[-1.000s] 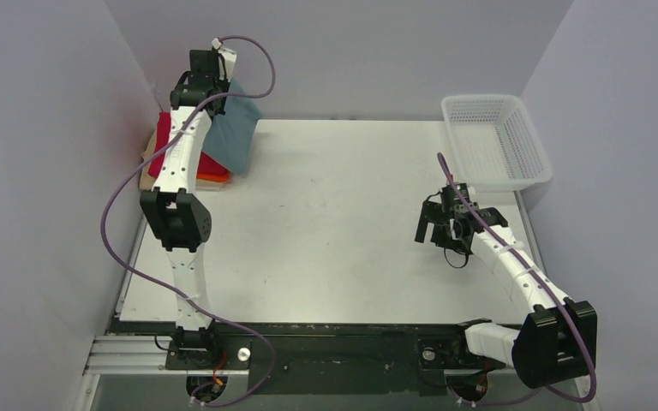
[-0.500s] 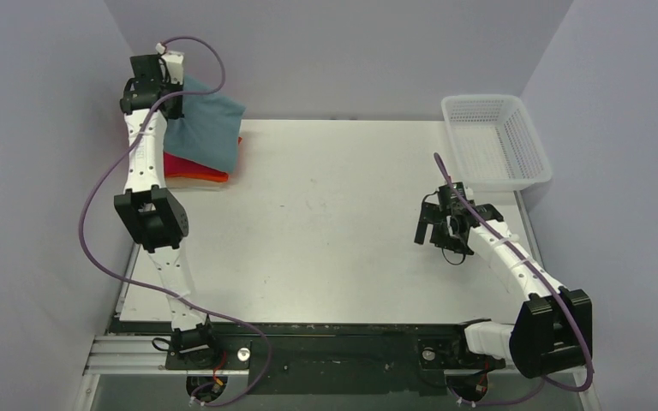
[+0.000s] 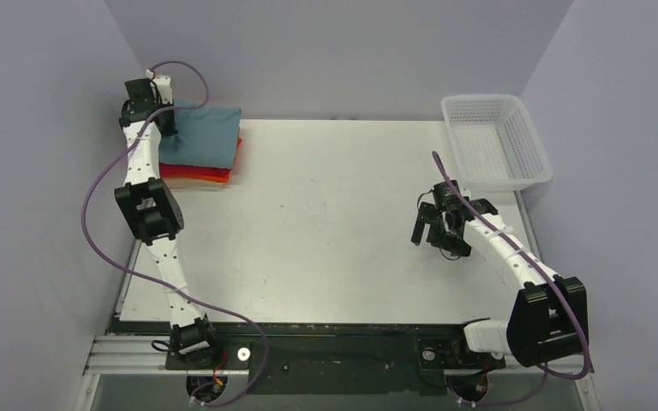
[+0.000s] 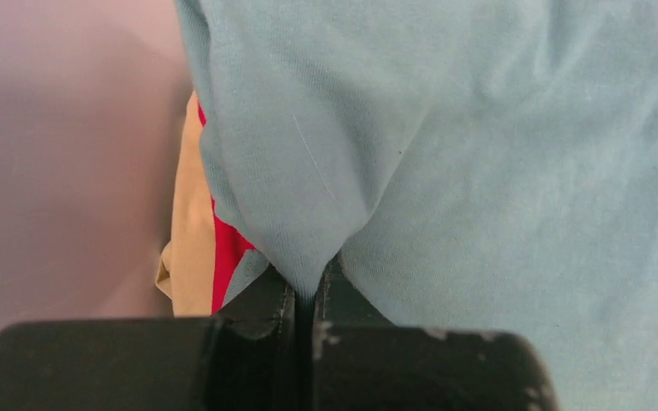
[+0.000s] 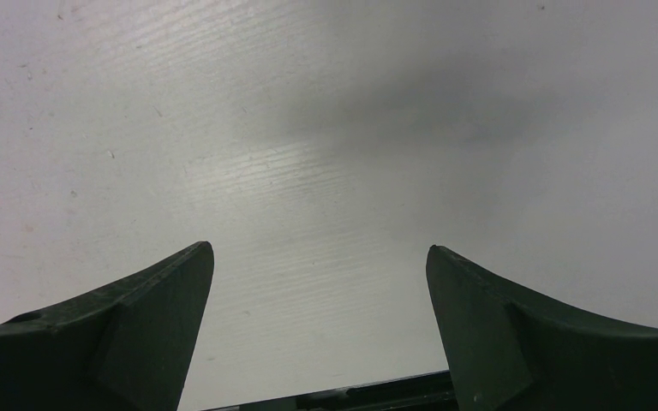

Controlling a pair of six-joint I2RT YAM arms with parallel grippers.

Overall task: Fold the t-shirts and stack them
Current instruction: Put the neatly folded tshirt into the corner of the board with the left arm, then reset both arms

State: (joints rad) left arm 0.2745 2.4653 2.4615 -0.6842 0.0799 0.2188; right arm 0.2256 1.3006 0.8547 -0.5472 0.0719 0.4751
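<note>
Left claw (image 4: 307, 291) pinches the soft dusty teal-blue cotton t-shirt (image 4: 480, 154), folded crimson tee (image 4: 230, 244) beneath it; right claw (image 5: 319, 250) gapes over white tabletop (image 5: 308, 128).

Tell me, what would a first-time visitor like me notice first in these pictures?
A teal-blue t-shirt tops a stack of red, orange and beige folded tees at the far left corner of the white table, its edge pinched in the left arm's fingers. The right arm's fingers hang open above the tabletop, near a white mesh basket at the far right corner.
</note>
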